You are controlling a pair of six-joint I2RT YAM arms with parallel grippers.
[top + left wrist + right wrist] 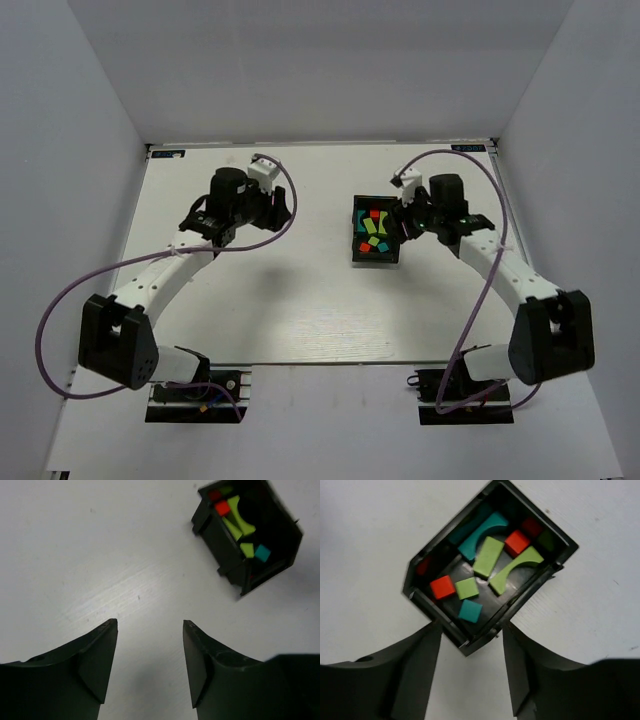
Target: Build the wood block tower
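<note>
No tower stands yet. The small painted wooden blocks (485, 575), red, lime-green and teal, some cubes and some arched or oblong, all lie loose inside the black rectangular tray (447, 527) on the white table (280, 310), right of centre. All stacking is left to do.

The right fingers (415, 670) hover over the tray's right edge, apart and empty. The left fingers (95, 665) are apart over bare table, well away.

Blocks along the tray's shaded walls are hard to count.

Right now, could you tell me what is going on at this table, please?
No tower stands yet. The wooden blocks, in red, lime and teal, lie loose in the black tray. The right gripper hovers open over the tray's right edge, holding nothing. The left gripper hangs open and empty over the white table, apart from the tray.
</note>
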